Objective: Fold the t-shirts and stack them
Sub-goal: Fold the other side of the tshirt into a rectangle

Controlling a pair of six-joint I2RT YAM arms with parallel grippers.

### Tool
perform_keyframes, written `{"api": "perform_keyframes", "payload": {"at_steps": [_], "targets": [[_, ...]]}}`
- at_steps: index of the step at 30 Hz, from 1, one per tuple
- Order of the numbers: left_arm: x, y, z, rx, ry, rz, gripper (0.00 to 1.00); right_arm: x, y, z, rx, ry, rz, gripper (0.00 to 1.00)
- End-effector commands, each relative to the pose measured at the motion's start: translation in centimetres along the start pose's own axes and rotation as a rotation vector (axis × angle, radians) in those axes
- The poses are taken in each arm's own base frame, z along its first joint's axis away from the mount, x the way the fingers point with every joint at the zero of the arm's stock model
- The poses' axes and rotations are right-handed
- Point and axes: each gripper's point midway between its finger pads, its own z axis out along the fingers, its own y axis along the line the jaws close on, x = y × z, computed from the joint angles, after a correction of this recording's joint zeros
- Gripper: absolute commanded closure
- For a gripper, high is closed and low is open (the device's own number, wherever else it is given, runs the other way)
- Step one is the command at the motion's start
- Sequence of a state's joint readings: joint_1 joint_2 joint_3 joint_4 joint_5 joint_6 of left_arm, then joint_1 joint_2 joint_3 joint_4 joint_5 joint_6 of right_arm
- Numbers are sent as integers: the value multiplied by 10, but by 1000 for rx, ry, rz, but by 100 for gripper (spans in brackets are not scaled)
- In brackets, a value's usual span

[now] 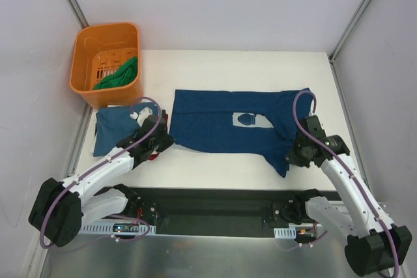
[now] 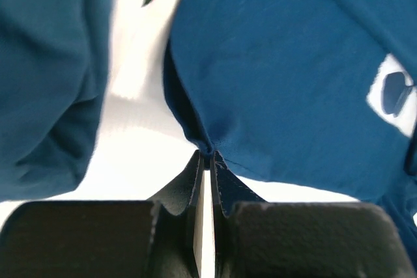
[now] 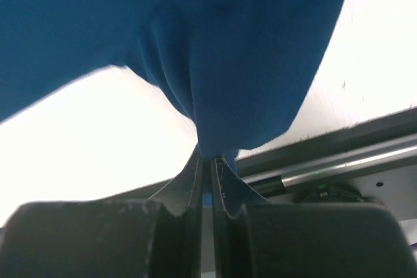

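A dark navy t-shirt (image 1: 221, 122) with a small pale chest print (image 1: 245, 120) lies spread across the middle of the table. My left gripper (image 1: 161, 140) is shut on its near left corner; the left wrist view shows the pinched cloth (image 2: 210, 146) at my fingertips. My right gripper (image 1: 294, 156) is shut on the shirt's near right end (image 3: 247, 96), which hangs bunched from my jaws. A folded teal-blue t-shirt (image 1: 112, 129) lies at the left with a bit of red and white cloth beside it. A green t-shirt (image 1: 119, 75) lies in the basket.
The orange plastic basket (image 1: 88, 63) stands at the far left corner of the table. The arms' black base rail (image 1: 215, 209) runs along the near edge. Grey walls enclose the table on three sides.
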State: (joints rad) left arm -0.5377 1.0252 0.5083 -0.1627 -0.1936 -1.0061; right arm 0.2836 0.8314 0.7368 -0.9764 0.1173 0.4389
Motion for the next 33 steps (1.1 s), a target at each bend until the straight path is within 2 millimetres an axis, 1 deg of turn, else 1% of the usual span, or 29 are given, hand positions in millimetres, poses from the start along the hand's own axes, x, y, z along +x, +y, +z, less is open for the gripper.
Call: {"api": "perform_keyframes", "payload": {"at_steps": [1, 2, 3, 4, 5, 6, 7, 9, 10, 12, 13, 14, 15, 16, 18, 19, 21, 22, 23, 24, 25, 26, 27, 28, 29, 30, 31, 32, 33], "targets": [[-30, -28, -3, 20, -86, 32, 100, -55, 19, -10, 18, -128, -26, 99], [-34, -31, -3, 18, -95, 34, 100, -69, 26, -17, 7, -153, -23, 99], [-37, -33, 0, 5, -101, 40, 100, -78, 29, -18, 4, -165, -17, 99], [-46, -40, -1, 10, -124, 48, 100, -87, 34, -14, 10, -164, -16, 99], [-49, -43, 1, 6, -128, 51, 100, -94, 35, -14, 14, -168, -22, 99], [-50, -42, 6, -12, -124, 55, 100, -110, 40, -20, 7, -195, -9, 99], [-56, -49, 6, -3, -134, 51, 100, -118, 42, -14, 23, -190, -11, 99], [-61, -45, 14, -38, -132, 36, 100, -136, 49, -17, 19, -210, -23, 99], [-67, -48, 15, -41, -147, 18, 100, -142, 52, -9, 37, -197, -25, 99], [-75, -42, 24, -75, -153, -1, 100, -155, 54, -3, 47, -196, -19, 99], [-80, -47, 25, -75, -161, -5, 100, -167, 60, 1, 48, -193, -11, 99], [-84, -47, 27, -79, -164, -6, 100, -173, 61, 4, 51, -190, -5, 99], [-85, -44, 34, -100, -157, -6, 100, -181, 62, 6, 50, -189, -3, 99], [-91, -49, 35, -94, -163, -1, 100, -190, 68, 12, 45, -179, -3, 99], [-92, -46, 45, -120, -151, 8, 100, -203, 72, 17, 45, -176, -5, 99], [-99, -50, 47, -120, -159, 6, 100, -213, 75, 21, 50, -174, -9, 99], [-99, -48, 57, -140, -143, 15, 100, -222, 76, 27, 59, -167, -10, 99], [-105, -52, 59, -138, -150, 12, 100, -225, 76, 36, 74, -154, -16, 99], [-106, -53, 62, -139, -148, 10, 100, -234, 80, 34, 69, -169, -18, 99], [-106, -51, 68, -152, -140, 11, 100, -239, 81, 37, 71, -168, -19, 99], [-109, -55, 70, -151, -142, 8, 100, -239, 81, 49, 84, -135, -24, 99], [-110, -54, 73, -156, -143, 8, 100, -249, 85, 47, 79, -148, -29, 99], [-109, -52, 79, -170, -135, 15, 100, -252, 86, 51, 82, -144, -33, 99], [-114, -56, 80, -166, -138, 15, 100, -253, 85, 63, 100, -122, -36, 99], [-113, -56, 83, -167, -129, 15, 100, -257, 86, 67, 103, -119, -44, 99], [-111, -51, 90, -181, -116, 14, 100, -266, 88, 68, 103, -132, -43, 99], [-115, -53, 92, -180, -117, 13, 100, -269, 86, 81, 127, -120, -48, 99], [-114, -55, 95, -174, -103, 13, 99, -272, 87, 86, 130, -115, -55, 98], [-113, -51, 102, -184, -88, 19, 93, -275, 87, 92, 132, -108, -68, 93]]}}
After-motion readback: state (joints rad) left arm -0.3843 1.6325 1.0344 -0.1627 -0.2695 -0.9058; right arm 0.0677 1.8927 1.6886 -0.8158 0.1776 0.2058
